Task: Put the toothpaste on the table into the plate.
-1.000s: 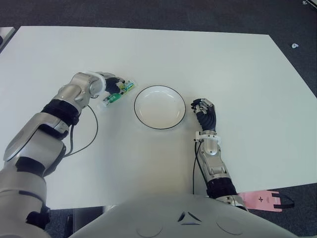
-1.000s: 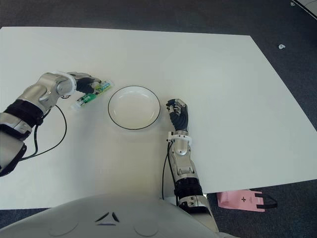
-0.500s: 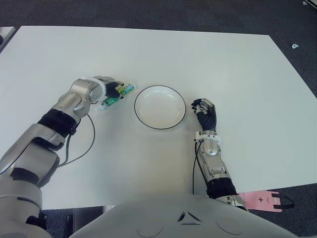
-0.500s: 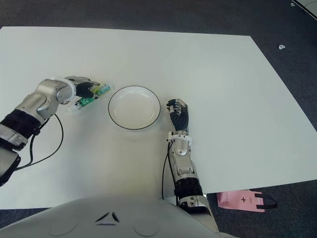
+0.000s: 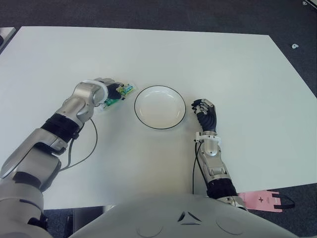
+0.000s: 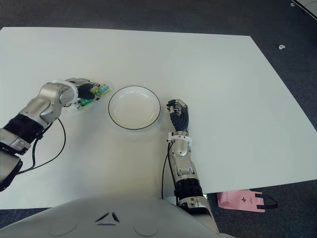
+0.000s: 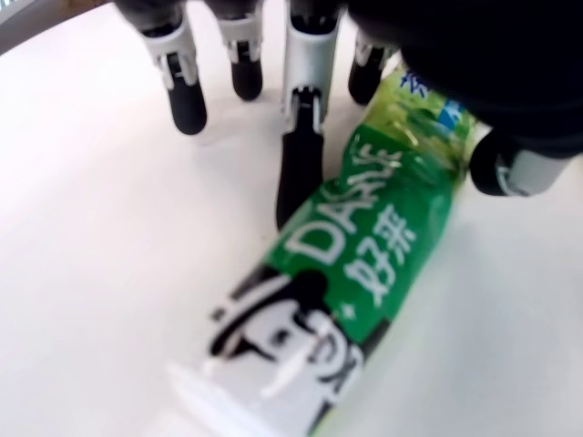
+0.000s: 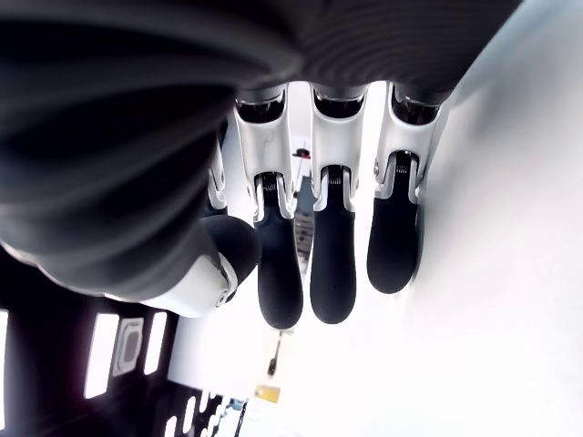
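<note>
In the left eye view, the toothpaste (image 5: 118,94) lies on the white table (image 5: 237,69) at centre left of the frame, just left of the plate (image 5: 159,107) and not yet in it. Its long axis runs diagonally, from lower left up toward the plate's upper left rim. The left hand (image 5: 110,91) sits over the tube's middle, so the tube pokes out on both sides of it. The right hand (image 5: 205,113) shows just right of the plate, lower in the frame, with nothing in it.

The right eye view gives the same layout: tube, then plate, then right hand, reading left to right. The left hand is plainly the nearer one to the tube.

In the left wrist view, the green tube fills the middle of the frame and lies flat on the table. The fingers (image 7: 300,173) come down along one side of it and the thumb on the other, close around the tube but not yet clamped.

In the right wrist view, the right hand's fingers (image 8: 332,264) are curled loosely and hold nothing.
</note>
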You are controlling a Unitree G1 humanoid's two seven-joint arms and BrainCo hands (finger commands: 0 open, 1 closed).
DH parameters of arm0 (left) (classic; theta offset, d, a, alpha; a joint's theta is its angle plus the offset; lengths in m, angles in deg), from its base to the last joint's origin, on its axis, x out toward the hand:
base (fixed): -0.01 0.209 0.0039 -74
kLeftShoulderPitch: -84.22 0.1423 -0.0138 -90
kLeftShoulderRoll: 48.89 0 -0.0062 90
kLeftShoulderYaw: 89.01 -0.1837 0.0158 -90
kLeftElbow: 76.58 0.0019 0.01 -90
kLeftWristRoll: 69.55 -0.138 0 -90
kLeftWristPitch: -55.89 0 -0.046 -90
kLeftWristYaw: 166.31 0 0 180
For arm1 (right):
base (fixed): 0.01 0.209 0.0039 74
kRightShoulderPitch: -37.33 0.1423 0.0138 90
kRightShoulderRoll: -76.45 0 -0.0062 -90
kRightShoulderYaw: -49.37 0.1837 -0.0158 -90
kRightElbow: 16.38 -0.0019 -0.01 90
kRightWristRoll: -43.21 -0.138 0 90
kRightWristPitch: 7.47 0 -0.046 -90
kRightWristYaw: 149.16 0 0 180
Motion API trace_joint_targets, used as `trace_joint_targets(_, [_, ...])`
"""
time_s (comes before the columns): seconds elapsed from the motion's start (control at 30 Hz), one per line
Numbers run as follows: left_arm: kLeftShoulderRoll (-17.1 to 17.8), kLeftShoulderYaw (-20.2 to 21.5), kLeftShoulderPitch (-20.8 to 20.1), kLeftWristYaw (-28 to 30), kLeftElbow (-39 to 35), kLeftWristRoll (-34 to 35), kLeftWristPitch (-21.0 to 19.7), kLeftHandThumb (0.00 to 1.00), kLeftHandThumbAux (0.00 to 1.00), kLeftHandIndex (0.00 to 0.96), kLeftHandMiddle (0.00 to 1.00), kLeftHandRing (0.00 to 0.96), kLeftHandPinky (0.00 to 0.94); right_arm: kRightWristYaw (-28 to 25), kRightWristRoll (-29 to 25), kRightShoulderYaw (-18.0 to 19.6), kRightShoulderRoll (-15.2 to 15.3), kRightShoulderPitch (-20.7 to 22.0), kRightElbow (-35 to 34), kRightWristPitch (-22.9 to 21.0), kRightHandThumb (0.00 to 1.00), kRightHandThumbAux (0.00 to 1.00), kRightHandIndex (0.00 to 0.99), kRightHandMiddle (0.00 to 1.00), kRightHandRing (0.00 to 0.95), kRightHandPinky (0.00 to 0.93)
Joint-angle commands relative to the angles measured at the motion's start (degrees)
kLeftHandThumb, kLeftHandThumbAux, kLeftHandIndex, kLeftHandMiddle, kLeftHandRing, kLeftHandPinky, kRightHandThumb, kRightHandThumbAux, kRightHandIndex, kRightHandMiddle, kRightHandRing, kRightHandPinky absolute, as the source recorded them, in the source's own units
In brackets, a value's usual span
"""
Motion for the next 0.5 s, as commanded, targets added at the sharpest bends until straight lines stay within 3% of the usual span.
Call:
trace_joint_targets(0.03, [-4.3, -3.4, 9.8, 0.5, 2.2, -0.2, -2.3, 0.429, 0.26, 0.0, 0.052, 0.056, 0.127, -0.6, -0.2, 0.1, -0.2, -7.0, 5.1, -5.1, 0.709, 0.728, 0.426, 0.502, 0.486, 0.484])
trace_joint_targets(0.27, [-8.1, -3.1, 13.0, -6.6, 5.2, -1.2, -5.1, 0.412, 0.227, 0.0, 0.044, 0.019, 0.069, -0.9, -0.2, 0.0, -0.1, -7.5, 4.3, -5.2, 0.709, 0.728, 0.426, 0.5, 0.484, 0.486])
trace_joint_targets(0.5, [-10.7, -2.4, 15.6, -12.7, 5.3, -2.2, -9.3, 0.381, 0.199, 0.0, 0.062, 0.03, 0.075, -1.0, -0.2, 0.1, 0.2, -7.9, 3.7, -5.6, 0.709, 0.728, 0.426, 0.502, 0.486, 0.489])
